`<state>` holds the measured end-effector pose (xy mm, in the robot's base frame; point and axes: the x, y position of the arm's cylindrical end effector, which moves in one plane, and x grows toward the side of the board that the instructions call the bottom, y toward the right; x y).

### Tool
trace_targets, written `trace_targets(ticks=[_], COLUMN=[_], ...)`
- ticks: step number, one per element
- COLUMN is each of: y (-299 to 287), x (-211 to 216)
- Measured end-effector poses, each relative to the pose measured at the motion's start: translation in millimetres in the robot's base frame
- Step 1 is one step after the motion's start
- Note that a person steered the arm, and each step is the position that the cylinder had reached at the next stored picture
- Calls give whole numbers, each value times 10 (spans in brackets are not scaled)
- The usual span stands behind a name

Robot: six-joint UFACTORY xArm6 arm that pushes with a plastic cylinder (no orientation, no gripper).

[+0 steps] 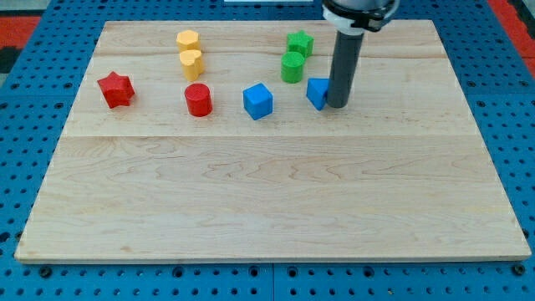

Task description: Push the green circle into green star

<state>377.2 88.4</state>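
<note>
The green circle stands on the wooden board near the view's top, just below and left of the green star; the two look close or touching. My tip is down on the board to the right of and below the green circle, right against a blue block that it partly hides.
A blue cube lies left of my tip. A red cylinder and a red star lie farther left. Two yellow blocks stand at the top left. The board rests on a blue pegboard.
</note>
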Motion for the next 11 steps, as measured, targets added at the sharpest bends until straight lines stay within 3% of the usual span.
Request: trace_targets(ticks=[1,2,3,4,6,7,8,9,10,11], y=[-26,527,669,318,-688,-780,-203,56,127,44], x=[-12,-27,-579,-944,-824,-824,-828,-1098,-1408,-1307])
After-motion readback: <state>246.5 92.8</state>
